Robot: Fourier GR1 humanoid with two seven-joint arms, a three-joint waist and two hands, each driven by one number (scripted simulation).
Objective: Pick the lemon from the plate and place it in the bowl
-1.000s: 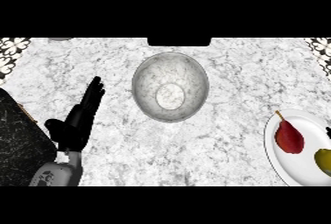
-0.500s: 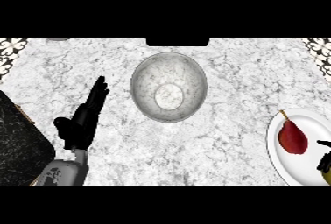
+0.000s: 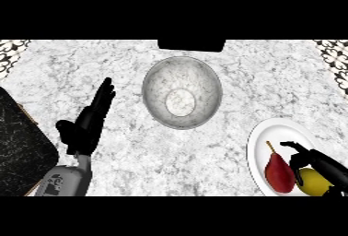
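Right hand [image 3: 318, 165] at lower right edge, over white plate [image 3: 262, 138], fingers curled down onto lemon [image 3: 314, 181], partly wrapping its upper side; thumb tip poking out toward plate centre. Whether fully closed round lemon: hard to tell, only top of fruit covered. Lemon still on plate, directly under and just below right hand, yellow, partly cut by frame bottom. Red pear [image 3: 279, 169] lying just left of right hand, touching or nearly touching lemon, stem pointing up-left; sits between hand and plate's left rim. Plate partly out of view at right and bottom.

Bowl [image 3: 182, 92] well up and left of right hand, grey, round, nothing inside, standing on marble counter [image 3: 136, 156]. Bare counter between plate and bowl, nothing blocking that stretch apart from pear beside lemon.

Left hand [image 3: 87, 124] at left, open, fingers straight and pointing up, holding nothing, resting apart from bowl. Grey forearm [image 3: 66, 181] below it. Dark slab [image 3: 20, 147] just left of left hand, at frame's left edge. Black block [image 3: 191, 44] at top edge, above bowl. Patterned dark-and-white strips at top corners [image 3: 333, 50].
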